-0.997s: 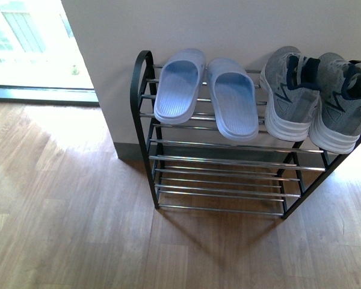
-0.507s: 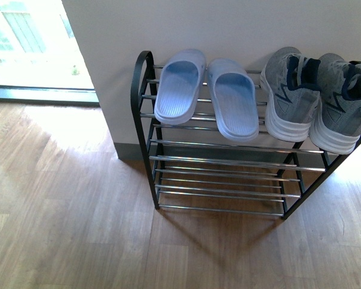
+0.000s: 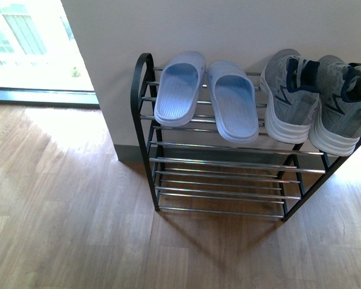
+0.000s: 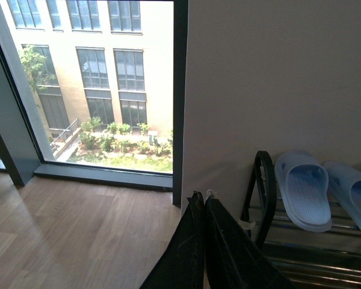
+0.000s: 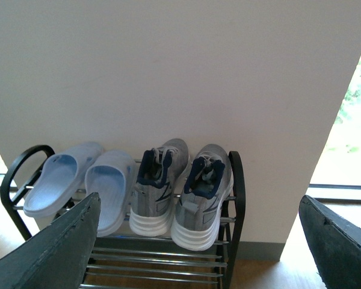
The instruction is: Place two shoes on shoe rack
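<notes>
Both the slides (image 3: 204, 96) and sneakers (image 3: 316, 99) sit on the rack's (image 3: 142, 102) top tier, so nothing remains; left gripper (image 4: 203, 201) is closed empty, right gripper (image 5: 198, 241) spread wide.

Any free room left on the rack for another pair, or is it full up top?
Top tier of the shoe rack is crowded: blue slides and grey sneakers fill it end to end. The three lower tiers look bare, as does the wood floor left of the rack.
</notes>
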Available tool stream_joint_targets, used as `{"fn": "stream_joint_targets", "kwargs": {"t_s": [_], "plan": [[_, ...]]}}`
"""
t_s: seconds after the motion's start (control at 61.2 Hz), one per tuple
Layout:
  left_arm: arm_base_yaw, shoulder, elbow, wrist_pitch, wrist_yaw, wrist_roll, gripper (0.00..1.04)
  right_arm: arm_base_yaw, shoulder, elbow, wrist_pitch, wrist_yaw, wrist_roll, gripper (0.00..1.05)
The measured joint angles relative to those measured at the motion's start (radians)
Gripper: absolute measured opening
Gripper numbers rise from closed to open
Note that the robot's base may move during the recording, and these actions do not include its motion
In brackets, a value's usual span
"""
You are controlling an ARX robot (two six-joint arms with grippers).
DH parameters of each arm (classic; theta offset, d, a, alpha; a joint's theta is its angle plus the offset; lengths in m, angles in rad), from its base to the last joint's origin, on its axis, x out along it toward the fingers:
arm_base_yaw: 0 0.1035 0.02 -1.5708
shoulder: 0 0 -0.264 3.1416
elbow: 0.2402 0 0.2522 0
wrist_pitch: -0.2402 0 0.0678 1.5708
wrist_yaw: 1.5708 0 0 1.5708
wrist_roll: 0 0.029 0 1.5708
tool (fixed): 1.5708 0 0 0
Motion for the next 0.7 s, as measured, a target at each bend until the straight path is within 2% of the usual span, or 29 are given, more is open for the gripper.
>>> {"fn": "stream_joint_targets", "kwargs": {"t_s": [0.343,0.441,0.703], "plan": [[0.0,-0.134,0.0,-0.135,0.0,0.0,0.01,0.0,0.0,0.0,0.0,0.0,0.0,0.96],[0.0,-0.258,0.0,-0.289,0.0,0.0,0.01,0.0,0.0,0.0,0.0,0.0,0.0,0.96],[0.001,-0.284,0.0,-0.302,0.0,0.001,0.01,0.0,0.0,0.0,0.0,-0.001,0.0,0.96]]}}
